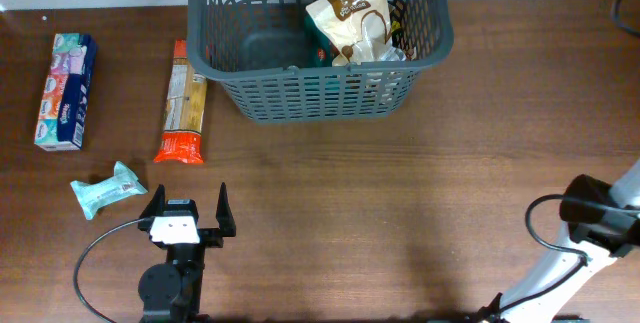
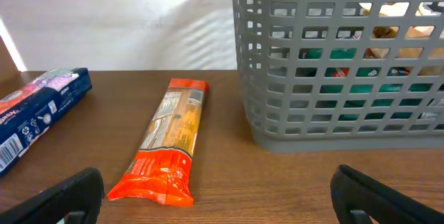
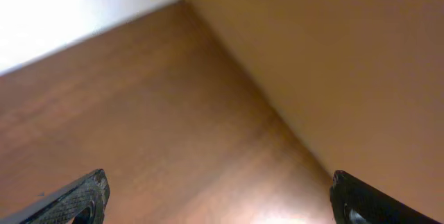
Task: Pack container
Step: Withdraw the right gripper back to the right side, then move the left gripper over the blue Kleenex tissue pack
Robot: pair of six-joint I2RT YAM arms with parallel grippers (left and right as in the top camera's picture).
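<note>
left claw (image 1: 187, 200) and right claw (image 3: 218, 197) both gape empty, orange packet (image 1: 185, 103) lying beside the container (image 1: 300, 98).

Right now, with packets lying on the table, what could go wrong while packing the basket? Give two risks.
1. The long orange packet lies close beside the container; reaching for it, the open left gripper might nudge the container.
2. The brown-and-white bag stands high in the container's right half; anything dropped there might slide off over the rim.
</note>
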